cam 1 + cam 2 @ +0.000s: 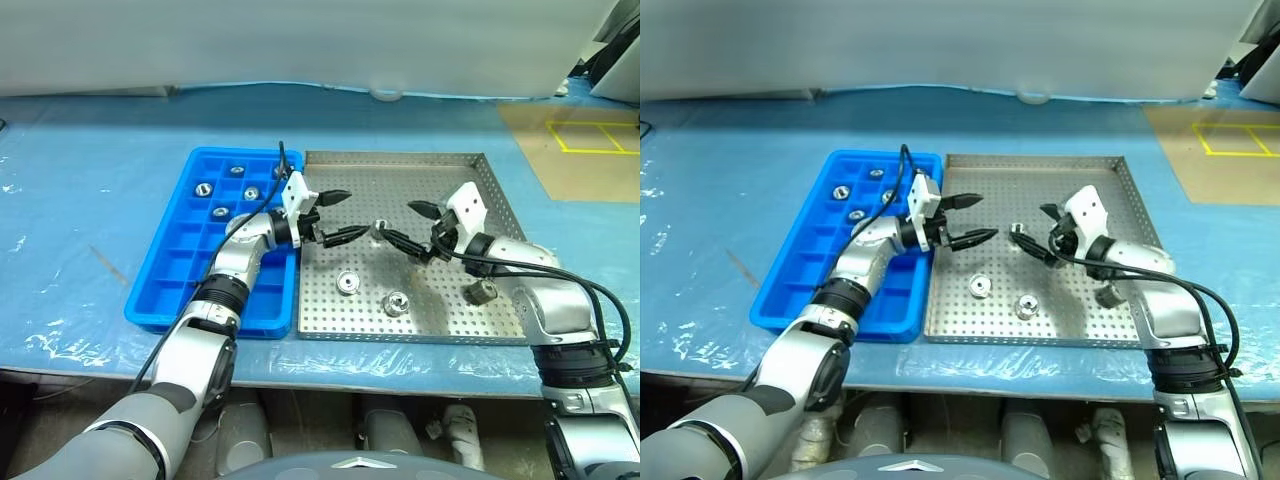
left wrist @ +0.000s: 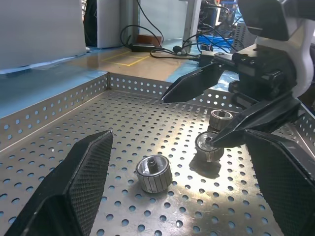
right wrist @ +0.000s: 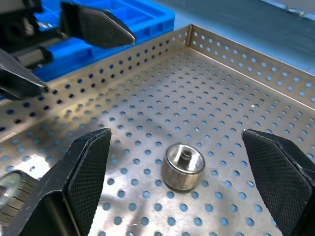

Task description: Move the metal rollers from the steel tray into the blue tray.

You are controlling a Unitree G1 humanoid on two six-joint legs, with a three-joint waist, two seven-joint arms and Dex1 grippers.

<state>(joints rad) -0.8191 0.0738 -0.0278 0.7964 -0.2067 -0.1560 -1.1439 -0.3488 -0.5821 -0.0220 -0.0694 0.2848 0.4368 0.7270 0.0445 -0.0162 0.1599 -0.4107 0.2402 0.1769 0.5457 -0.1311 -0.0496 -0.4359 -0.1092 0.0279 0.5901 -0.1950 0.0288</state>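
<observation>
Left eye view | left hand spread | right hand spread | metal rollers between

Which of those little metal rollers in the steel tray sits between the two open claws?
The roller farthest back in the steel tray, between the left gripper and right gripper; the others lie nearer the front rim.

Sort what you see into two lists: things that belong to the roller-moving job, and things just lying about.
Job:
- small shiny silver metal rollers
- shallow perforated steel tray
- bright blue compartmented plastic tray
- left gripper
- right gripper

Lying about:
- pale blue plastic table cover
- yellow floor tape
</observation>
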